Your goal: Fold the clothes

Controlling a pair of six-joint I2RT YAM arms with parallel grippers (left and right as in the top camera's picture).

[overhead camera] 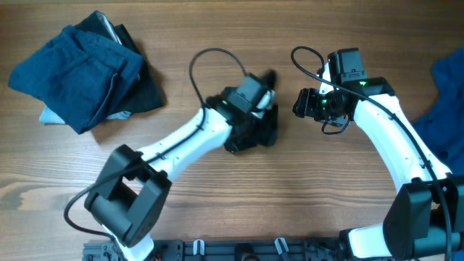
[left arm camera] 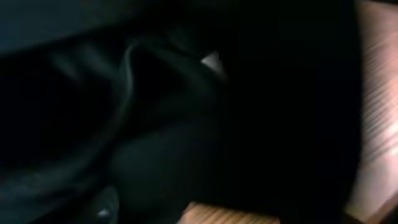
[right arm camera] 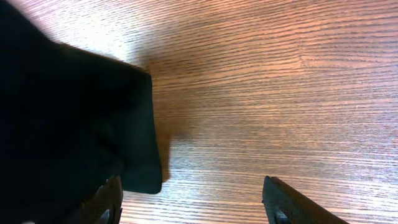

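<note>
Crumpled plain black fabric garment (overhead camera: 254, 134) lies lengthwise near-to-far on wooden tabletop (overhead camera: 290, 188); left pincer (overhead camera: 267, 90) grip unclear, right pincer (right arm camera: 193, 208) spread wide.

The black garment (overhead camera: 255, 132) lies bunched at mid-table. The left arm (overhead camera: 181, 141) crosses in from its near-left, and the left gripper (overhead camera: 262, 87) sits over its far edge, so that side is blocked; cloth fills the left wrist view and hides the jaws. A cable (overhead camera: 210, 61) loops just behind the garment.

Just right of the garment hangs the right gripper (overhead camera: 299, 104), jaws spread wide over bare wood, with the right arm (overhead camera: 395, 138) beyond it. In front of the garment the table (overhead camera: 290, 203) lies open. Well left of the garment, past a broad bare strip, is a pile of navy clothes (overhead camera: 80, 69). Far right of it, a blue cloth (overhead camera: 448, 90) covers the table edge.
</note>
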